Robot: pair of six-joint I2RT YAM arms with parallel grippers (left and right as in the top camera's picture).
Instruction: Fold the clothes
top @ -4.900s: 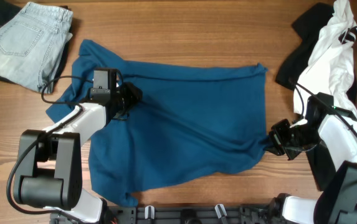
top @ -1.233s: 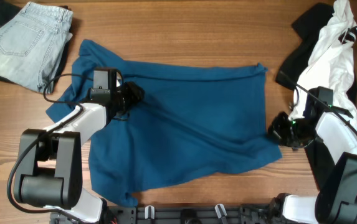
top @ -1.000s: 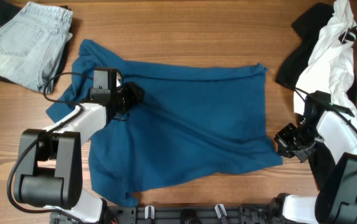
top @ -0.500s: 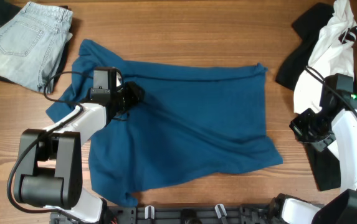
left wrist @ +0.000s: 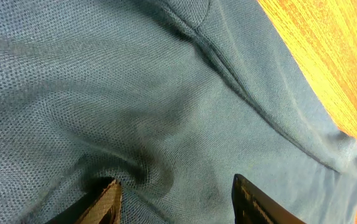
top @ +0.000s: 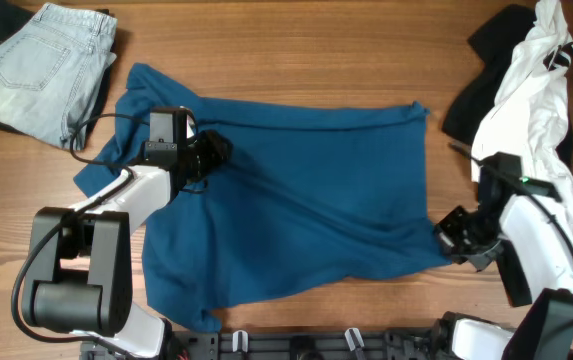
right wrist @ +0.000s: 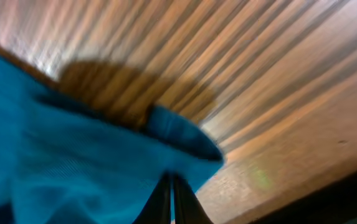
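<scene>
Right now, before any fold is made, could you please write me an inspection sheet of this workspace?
Surface: wooden table, no stains seen.
Job's things: teal shirt spread out, wrinkled, not yet folded.
Clutter: jeans at far left; white garment with black cloth at far right.
Grippers: left gripper half open, pressing on the shirt; right gripper shut at the shirt's near right corner, grasp unclear.
Cables: black cable loops over the shirt's left edge.
Surroundings: nothing seen.
</scene>
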